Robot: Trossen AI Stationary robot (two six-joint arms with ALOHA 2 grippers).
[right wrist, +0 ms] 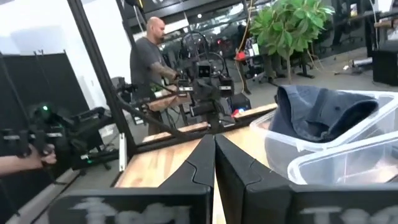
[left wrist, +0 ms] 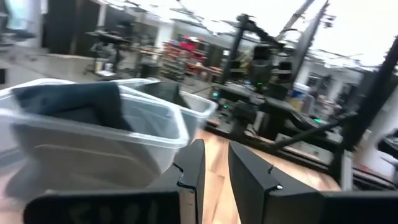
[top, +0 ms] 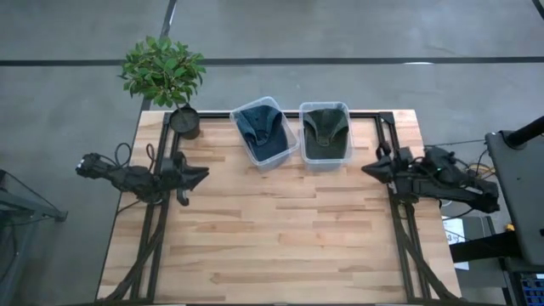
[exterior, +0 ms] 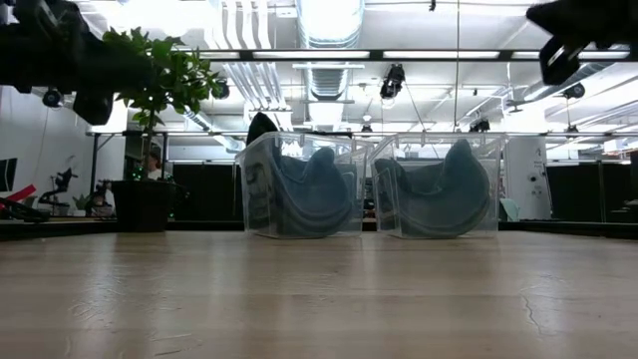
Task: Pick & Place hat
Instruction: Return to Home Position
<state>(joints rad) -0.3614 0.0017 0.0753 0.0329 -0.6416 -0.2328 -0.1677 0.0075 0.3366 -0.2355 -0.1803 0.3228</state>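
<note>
— Left gripper (top: 204, 176)?
— Over the left edge of the table (top: 280, 246), aimed inward. The jaws stand a crack apart with nothing between them; bare wood shows through the gap in the wrist view.
— Right gripper (top: 365, 168)?
— Over the right edge, aimed back at the left one. Its jaws are pressed together, empty.
— The caps?
— None near either set of jaws. The blue cap (top: 259, 126) lies in the left bin (top: 270, 158), ahead of the left jaws and off to their side, toward the table's back edge. The black cap (top: 325, 127) lies in the right bin (top: 326, 160), likewise ahead of the right jaws and to their side. The bins stand just beside each other, between the two grippers.
— Anything else?
— A potted plant (top: 163, 72) at the back corner, beyond the left jaws (nearer the left bin). A person (right wrist: 149, 56) stands in the room past the right jaws, well beyond the table.
</note>
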